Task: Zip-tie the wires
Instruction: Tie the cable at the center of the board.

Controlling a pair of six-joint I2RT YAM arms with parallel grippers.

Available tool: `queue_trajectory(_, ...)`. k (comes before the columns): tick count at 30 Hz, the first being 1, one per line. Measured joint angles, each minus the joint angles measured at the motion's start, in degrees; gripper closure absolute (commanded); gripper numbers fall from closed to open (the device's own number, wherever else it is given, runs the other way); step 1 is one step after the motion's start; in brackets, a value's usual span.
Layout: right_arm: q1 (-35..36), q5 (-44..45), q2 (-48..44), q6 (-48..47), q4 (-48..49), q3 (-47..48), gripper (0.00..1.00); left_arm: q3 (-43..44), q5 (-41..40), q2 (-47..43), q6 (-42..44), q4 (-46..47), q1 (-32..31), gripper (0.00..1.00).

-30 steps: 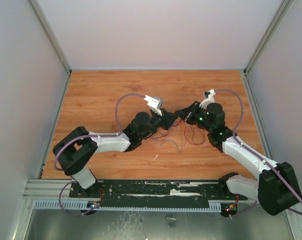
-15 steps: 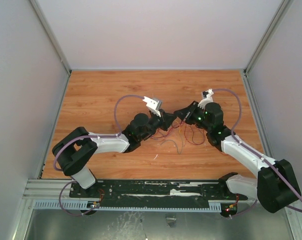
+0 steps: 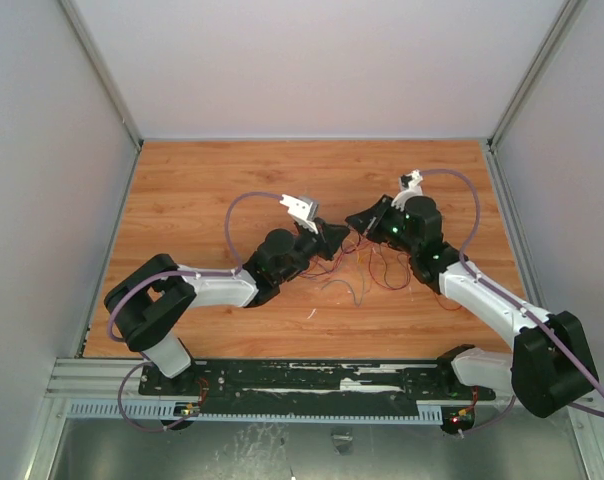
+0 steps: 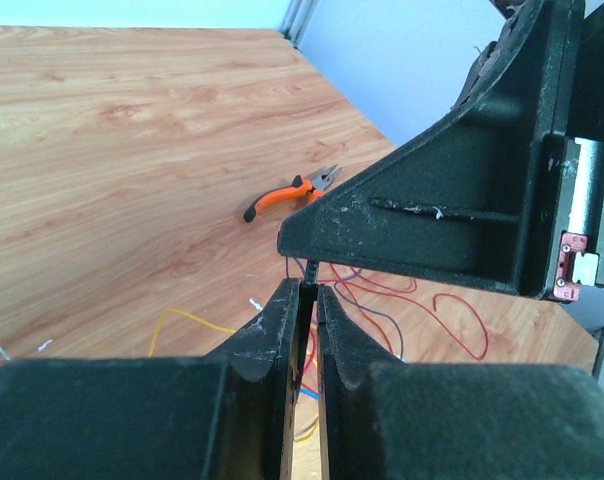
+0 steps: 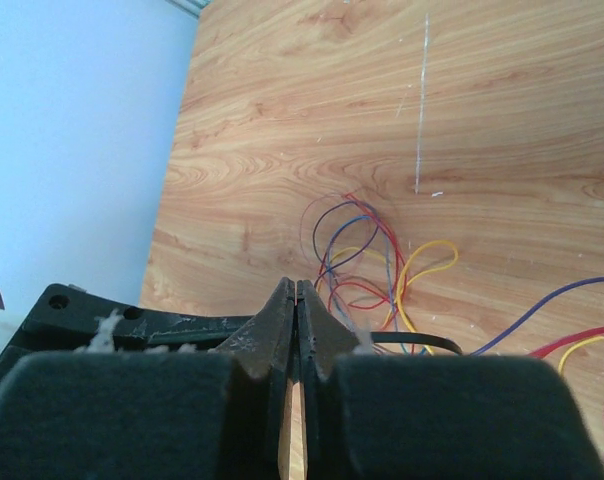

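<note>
Thin red, purple, blue and yellow wires [image 3: 377, 270] lie in a loose tangle on the wooden table, under and just near of the two gripper tips. My left gripper [image 4: 309, 290] is shut on the zip tie [image 4: 308, 274], whose thin black strip stands out of the fingertips. In the top view the left gripper [image 3: 334, 238] nearly meets the right gripper [image 3: 353, 218] tip to tip. My right gripper [image 5: 296, 286] is shut, and nothing shows between its tips. The zip tie [image 5: 417, 343] runs out from behind its right finger over the wires [image 5: 367, 255].
Orange-handled pliers [image 4: 287, 195] lie on the table beyond the left gripper. The right gripper's black body [image 4: 462, 200] fills the upper right of the left wrist view. White walls close in the table on three sides, and a metal rail [image 3: 312, 385] runs along the near edge.
The left jaws have closed onto the zip tie. Both grippers have shifted slightly to the left, still tip to tip.
</note>
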Motion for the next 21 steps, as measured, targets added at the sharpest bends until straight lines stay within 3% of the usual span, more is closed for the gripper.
queue_trajectory(21, -0.26, 1.31, 3.96, -2.49, -5.73, 6.64, 1.00, -2.47, -3.19, 1.05, -0.26, 4.72, -0.81, 1.00)
